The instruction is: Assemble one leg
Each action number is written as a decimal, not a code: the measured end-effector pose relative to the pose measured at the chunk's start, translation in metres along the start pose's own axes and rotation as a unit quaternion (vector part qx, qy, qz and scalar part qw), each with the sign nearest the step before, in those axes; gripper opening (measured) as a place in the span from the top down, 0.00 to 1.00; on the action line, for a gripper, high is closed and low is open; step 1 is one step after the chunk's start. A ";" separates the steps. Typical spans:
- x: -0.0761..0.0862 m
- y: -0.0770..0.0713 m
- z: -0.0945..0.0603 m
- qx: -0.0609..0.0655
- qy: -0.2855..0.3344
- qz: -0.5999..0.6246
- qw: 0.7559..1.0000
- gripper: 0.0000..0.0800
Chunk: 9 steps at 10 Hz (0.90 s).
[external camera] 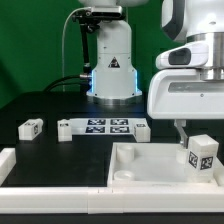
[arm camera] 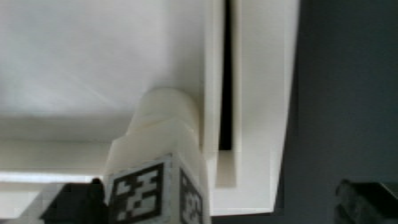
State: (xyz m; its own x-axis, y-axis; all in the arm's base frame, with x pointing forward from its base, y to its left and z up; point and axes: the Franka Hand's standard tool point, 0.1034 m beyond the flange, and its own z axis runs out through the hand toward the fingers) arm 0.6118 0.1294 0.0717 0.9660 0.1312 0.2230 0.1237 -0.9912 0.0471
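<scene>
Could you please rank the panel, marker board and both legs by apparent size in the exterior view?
1. Panel
2. Marker board
3. Leg on the panel
4. Leg on the table

The legs may match; the nearer one just looks bigger.

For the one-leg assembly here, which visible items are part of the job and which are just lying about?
Job:
- leg standing on the panel corner
- large white panel
- gripper, jaws open

Lying about:
- marker board
- second white block
- white part at the exterior view's left edge
</scene>
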 end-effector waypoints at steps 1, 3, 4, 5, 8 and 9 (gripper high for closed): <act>0.002 0.010 -0.001 -0.002 0.001 -0.037 0.999 0.19; 0.003 0.019 -0.001 -0.005 0.000 -0.133 0.991 0.19; 0.002 0.019 -0.001 -0.005 -0.001 -0.129 0.992 0.19; 0.002 0.018 -0.001 -0.004 -0.004 -0.121 0.993 0.19; 0.001 0.008 -0.001 -0.001 -0.012 -0.106 0.994 0.19; 0.001 0.009 -0.001 -0.001 -0.012 -0.105 0.994 0.22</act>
State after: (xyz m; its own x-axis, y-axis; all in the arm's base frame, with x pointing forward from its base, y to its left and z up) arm 0.6136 0.1209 0.0731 0.9241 0.3349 0.1842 0.3229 -0.9419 0.0929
